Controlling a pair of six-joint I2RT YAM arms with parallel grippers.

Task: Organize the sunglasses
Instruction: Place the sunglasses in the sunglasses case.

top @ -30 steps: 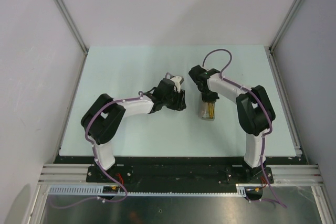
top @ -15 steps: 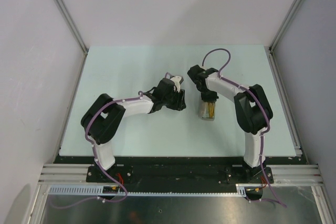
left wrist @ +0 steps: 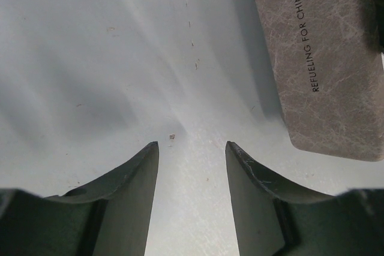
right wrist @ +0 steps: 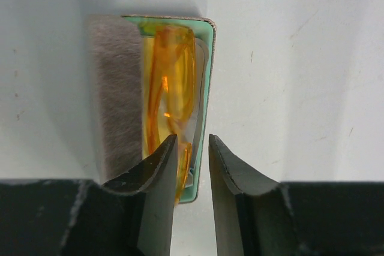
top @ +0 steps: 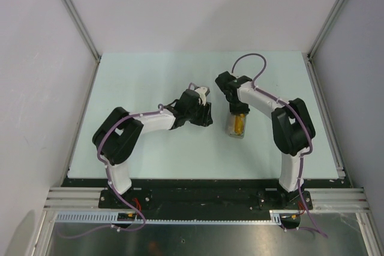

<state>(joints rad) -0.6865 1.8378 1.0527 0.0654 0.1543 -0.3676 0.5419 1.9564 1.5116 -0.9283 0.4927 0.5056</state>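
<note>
The sunglasses (top: 239,124) with orange-yellow lenses lie inside the open grey-brown case (top: 230,129) at the table's middle right. In the right wrist view they (right wrist: 168,82) rest on the teal lining, with the case's speckled flap (right wrist: 117,88) folded out to the left. My right gripper (right wrist: 192,139) hovers at the case's near end with its jaws narrowly apart, the case's right rim showing in the gap and nothing clamped; it also shows in the top view (top: 239,111). My left gripper (left wrist: 192,145) is open and empty over bare table, left of the case (left wrist: 324,58).
The pale green table (top: 150,82) is fenced by white walls at the back and sides, with metal posts (top: 75,13) at the far corners. The two arms' wrists stand close together near the middle, about a case's width apart.
My right gripper has drawn back a little from the case, so more of the orange sunglasses shows. The left arm has not moved.
</note>
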